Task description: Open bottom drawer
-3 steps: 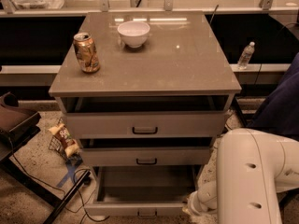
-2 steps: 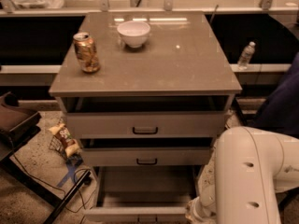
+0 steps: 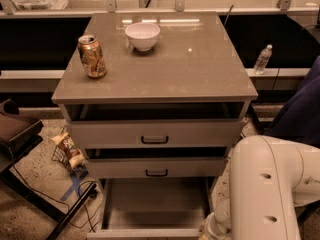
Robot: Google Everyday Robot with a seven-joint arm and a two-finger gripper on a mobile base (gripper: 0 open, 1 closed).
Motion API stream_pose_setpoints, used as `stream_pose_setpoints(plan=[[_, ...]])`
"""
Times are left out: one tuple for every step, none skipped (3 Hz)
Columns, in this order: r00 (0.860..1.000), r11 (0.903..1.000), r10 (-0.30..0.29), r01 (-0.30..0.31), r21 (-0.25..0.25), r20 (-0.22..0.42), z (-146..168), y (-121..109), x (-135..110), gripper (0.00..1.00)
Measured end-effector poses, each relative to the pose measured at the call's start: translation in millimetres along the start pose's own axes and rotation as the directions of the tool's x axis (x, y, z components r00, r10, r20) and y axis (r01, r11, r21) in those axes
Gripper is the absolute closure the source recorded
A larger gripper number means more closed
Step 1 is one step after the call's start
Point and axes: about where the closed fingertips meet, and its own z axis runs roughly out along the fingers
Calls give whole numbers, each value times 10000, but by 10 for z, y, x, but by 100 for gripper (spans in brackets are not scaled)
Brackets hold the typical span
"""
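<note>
- Since a second ago the bottom drawer (image 3: 155, 206) has slid a little farther out, and its front now lies along the lower edge of the view.
- The robot's white arm (image 3: 270, 189) fills the lower right corner. The gripper (image 3: 210, 232) sits low beside the drawer's right front corner, mostly out of view, so whether it is apart or together cannot be told.
- The grey surface (image 3: 200, 74) carries a gold can (image 3: 92, 56) near its left edge and a white bowl (image 3: 142, 35) farther back. They stand apart.
- A water bottle (image 3: 262, 59) stands on the ledge to the right, and a snack bag (image 3: 67, 150) lies on the speckled floor to the left.
- The drawer is the lowest of three and is pulled well out, showing a plain grey tray. The top drawer (image 3: 155, 133) and middle drawer (image 3: 156, 168) show black handles.
</note>
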Motion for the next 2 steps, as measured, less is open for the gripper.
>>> stream_pose_setpoints(plan=[[10000, 10000, 0, 0, -16, 1, 6, 8, -1, 88], [10000, 10000, -2, 2, -45, 3, 17, 23, -3, 57]])
